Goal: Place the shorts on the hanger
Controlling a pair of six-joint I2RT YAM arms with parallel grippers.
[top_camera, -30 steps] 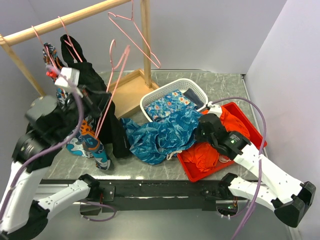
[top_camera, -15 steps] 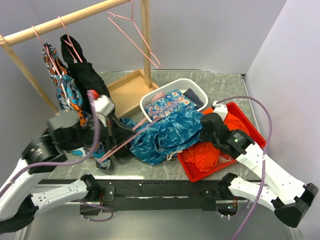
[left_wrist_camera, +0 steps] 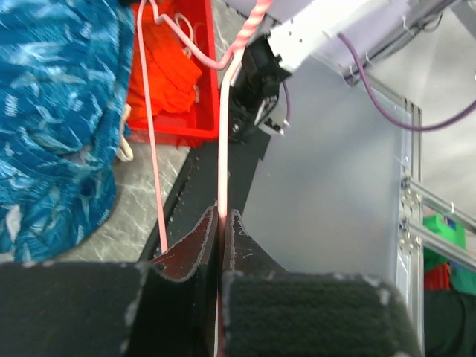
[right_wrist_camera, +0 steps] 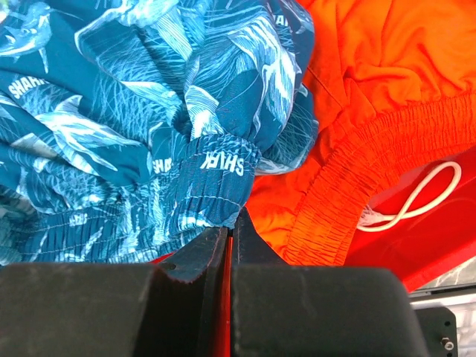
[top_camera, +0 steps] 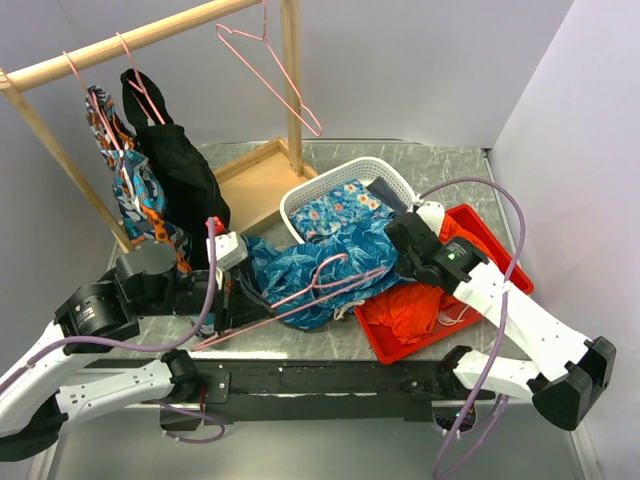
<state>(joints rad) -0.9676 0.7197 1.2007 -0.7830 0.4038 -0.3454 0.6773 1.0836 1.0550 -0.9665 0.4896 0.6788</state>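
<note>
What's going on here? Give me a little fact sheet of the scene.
left gripper: shut on the pink hanger
right gripper: shut at the waistband of the shorts, seemingly pinching it
shorts: heaped on the table, pink hanger held above them
red tray: holds an orange garment
white basket: holds a flowered blue cloth

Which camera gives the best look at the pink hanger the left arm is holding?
Top external: nearly the whole hanger shows, held above the shorts. Left wrist shows only two wires and the hook's bend, one wire pinched in the left gripper. Right wrist shows no hanger.
</note>
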